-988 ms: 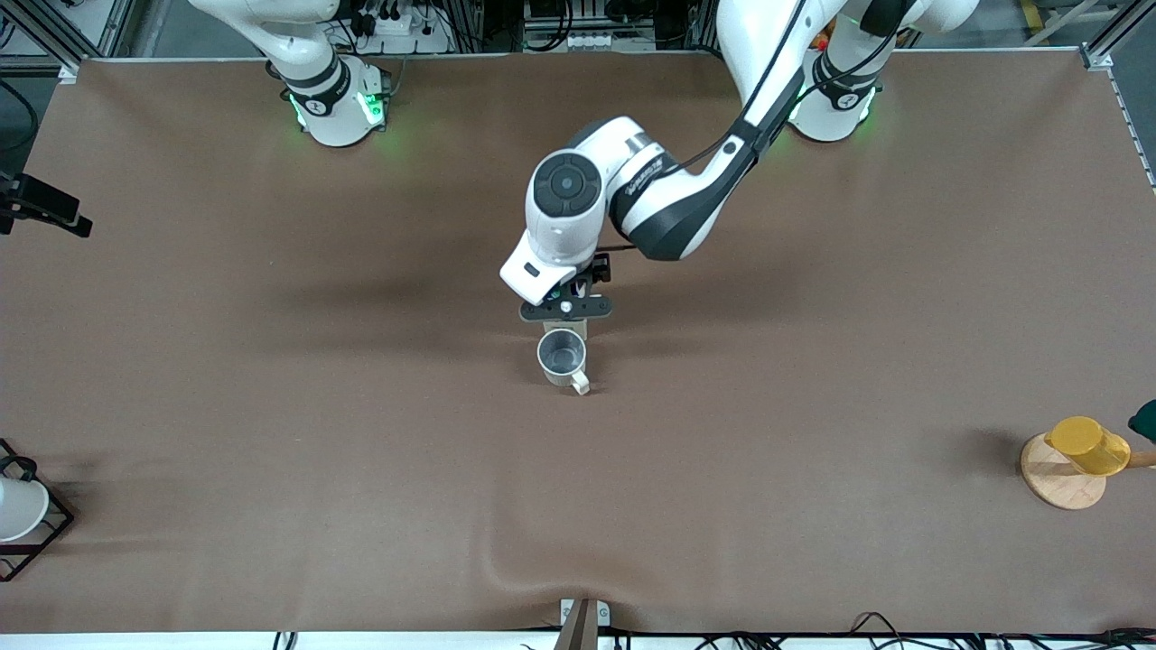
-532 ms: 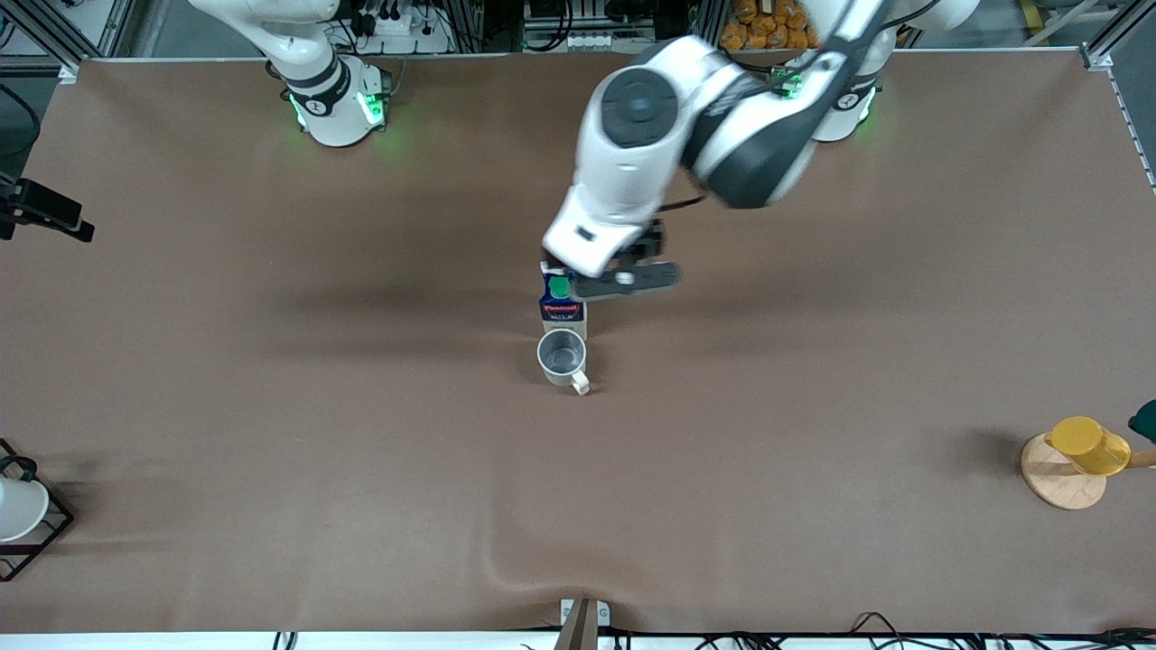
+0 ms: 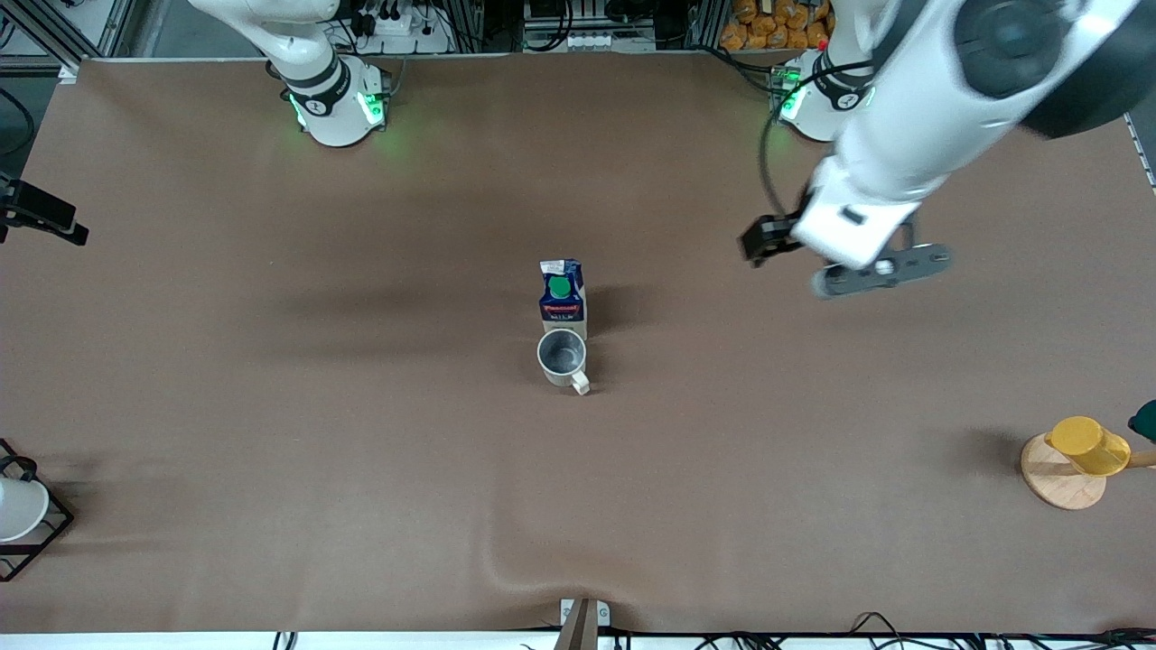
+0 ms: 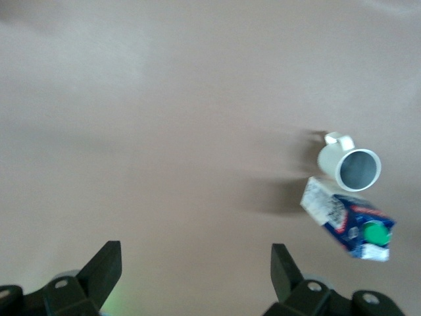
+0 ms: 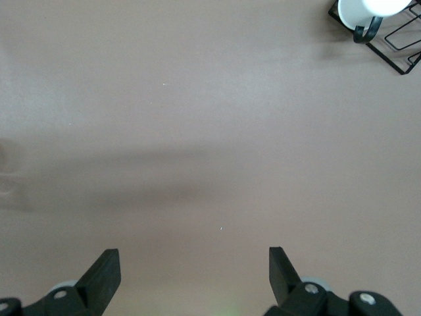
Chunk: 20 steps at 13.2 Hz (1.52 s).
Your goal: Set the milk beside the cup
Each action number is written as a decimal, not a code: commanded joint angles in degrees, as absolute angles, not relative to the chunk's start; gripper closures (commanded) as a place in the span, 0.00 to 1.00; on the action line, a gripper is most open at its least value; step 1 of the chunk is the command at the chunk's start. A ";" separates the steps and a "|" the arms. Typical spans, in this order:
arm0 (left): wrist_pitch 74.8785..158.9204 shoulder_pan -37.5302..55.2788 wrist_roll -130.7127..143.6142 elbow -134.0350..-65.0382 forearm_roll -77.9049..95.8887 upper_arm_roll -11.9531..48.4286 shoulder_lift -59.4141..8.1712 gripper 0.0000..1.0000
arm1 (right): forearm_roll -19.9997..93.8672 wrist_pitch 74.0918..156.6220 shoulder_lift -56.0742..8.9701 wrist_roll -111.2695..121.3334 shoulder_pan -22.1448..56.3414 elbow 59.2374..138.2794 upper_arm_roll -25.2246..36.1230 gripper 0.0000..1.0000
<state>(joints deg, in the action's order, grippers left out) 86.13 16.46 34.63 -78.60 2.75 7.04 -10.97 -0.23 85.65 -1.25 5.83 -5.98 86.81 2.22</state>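
Observation:
The milk (image 3: pixel 562 301), a dark-blue carton with a green cap, stands upright on the brown table. It is right beside the cup (image 3: pixel 562 353) and farther from the front camera than it. The cup is a pale mug with a grey inside, its handle toward the front camera. My left gripper (image 3: pixel 880 273) is open and empty, up in the air over bare table toward the left arm's end. Its wrist view shows its open gripper (image 4: pixel 195 253), the milk (image 4: pixel 352 220) and the cup (image 4: pixel 352 164) side by side. My right gripper (image 5: pixel 194 257) is open and empty over bare table; it is partly cut off at the left edge of the front view.
A yellow cup (image 3: pixel 1088 444) hangs on a wooden mug stand with a round base at the left arm's end. A white cup in a black wire frame (image 3: pixel 18 510) stands at the right arm's end and also shows in the right wrist view (image 5: pixel 371 10).
My left gripper let go of the milk beside the cup, rose, and swung away toward the left arm's end. The milk stays standing. The right arm has not moved.

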 commanded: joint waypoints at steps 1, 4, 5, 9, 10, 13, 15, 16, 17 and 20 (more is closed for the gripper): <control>86.75 13.02 27.89 -87.62 0.80 7.65 -2.13 0.00 | -0.26 85.69 -2.20 5.36 -5.62 85.25 2.29 0.00; 82.37 8.37 19.44 -87.81 0.09 8.08 0.26 0.00 | -0.26 85.69 -2.11 5.45 -5.63 85.25 2.29 0.00; 81.48 6.44 17.86 -87.11 0.17 8.52 0.26 0.00 | -0.26 85.78 -2.20 5.45 -5.54 85.25 2.29 0.00; 77.79 0.81 4.89 -81.91 0.00 8.35 0.44 0.00 | -0.26 85.87 -2.20 5.45 -5.45 85.25 2.29 0.00; 77.70 -0.78 1.01 -82.00 0.09 9.05 0.96 0.00 | -0.26 85.78 -2.20 5.45 -5.36 85.25 2.29 0.00; 77.78 -5.71 0.00 -81.91 -0.17 13.00 0.88 0.00 | -0.26 85.87 -2.20 5.45 -5.36 85.25 2.20 0.00; 77.78 -5.54 -0.17 -81.91 -3.58 13.01 0.70 0.00 | -0.26 85.87 -2.20 5.45 -5.27 85.25 2.20 0.00; 77.78 -5.54 -0.18 -82.00 -4.30 13.09 0.53 0.00 | -0.26 85.87 -2.20 5.45 -5.27 85.25 2.28 0.00; 77.78 -5.54 0.00 -81.91 -4.05 13.10 0.44 0.00 | -0.26 85.87 -2.20 5.45 -5.27 85.25 2.29 0.00; 77.78 -5.19 -0.27 -81.91 -3.43 12.66 0.44 0.00 | -0.35 85.87 -2.20 5.45 -5.27 85.25 2.28 0.00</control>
<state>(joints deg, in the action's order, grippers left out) 78.60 -4.78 0.94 -82.32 -2.72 12.16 0.43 -0.23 86.20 -1.58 5.84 -5.78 86.58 2.06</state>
